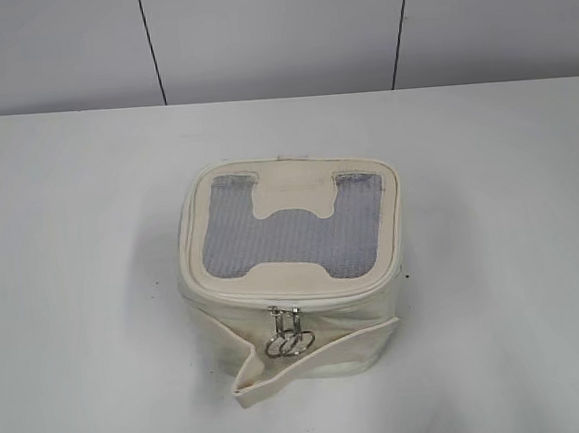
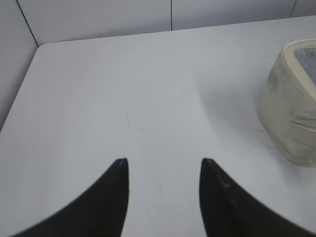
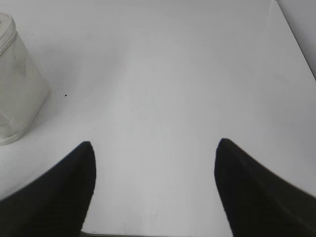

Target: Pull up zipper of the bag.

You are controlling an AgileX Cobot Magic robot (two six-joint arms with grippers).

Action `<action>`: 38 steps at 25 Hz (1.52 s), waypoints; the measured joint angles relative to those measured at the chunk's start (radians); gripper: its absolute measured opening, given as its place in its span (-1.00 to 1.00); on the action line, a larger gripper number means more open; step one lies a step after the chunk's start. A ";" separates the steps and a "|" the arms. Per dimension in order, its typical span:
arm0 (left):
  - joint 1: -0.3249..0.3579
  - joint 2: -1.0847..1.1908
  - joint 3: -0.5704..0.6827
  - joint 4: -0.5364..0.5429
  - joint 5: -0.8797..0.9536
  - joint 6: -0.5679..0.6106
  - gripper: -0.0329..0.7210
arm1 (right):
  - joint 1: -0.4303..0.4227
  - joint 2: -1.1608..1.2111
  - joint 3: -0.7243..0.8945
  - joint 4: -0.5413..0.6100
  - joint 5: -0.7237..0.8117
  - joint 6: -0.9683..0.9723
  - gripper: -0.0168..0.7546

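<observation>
The cream-white boxy bag (image 1: 297,306) stands in the middle of the white table, its lid with grey mesh panel and H-shaped patch facing up. The cream zipper (image 1: 286,319) runs round the lid rim; its two silver sliders with ring pulls sit together at the front. A loose strap flap (image 1: 282,373) hangs on the front side. Neither arm shows in the exterior view. My left gripper (image 2: 164,163) is open over bare table, with the bag (image 2: 291,113) at its right. My right gripper (image 3: 154,145) is open over bare table, with the bag (image 3: 17,94) at its left.
The white table (image 1: 75,294) stretches all round the bag. A panelled grey wall (image 1: 275,32) stands behind the far edge. The table's far left corner (image 2: 42,47) shows in the left wrist view, its right edge (image 3: 294,39) in the right wrist view.
</observation>
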 joint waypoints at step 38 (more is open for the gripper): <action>0.000 0.000 0.000 0.000 0.000 0.000 0.04 | 0.000 0.000 0.000 0.000 -0.001 0.000 0.56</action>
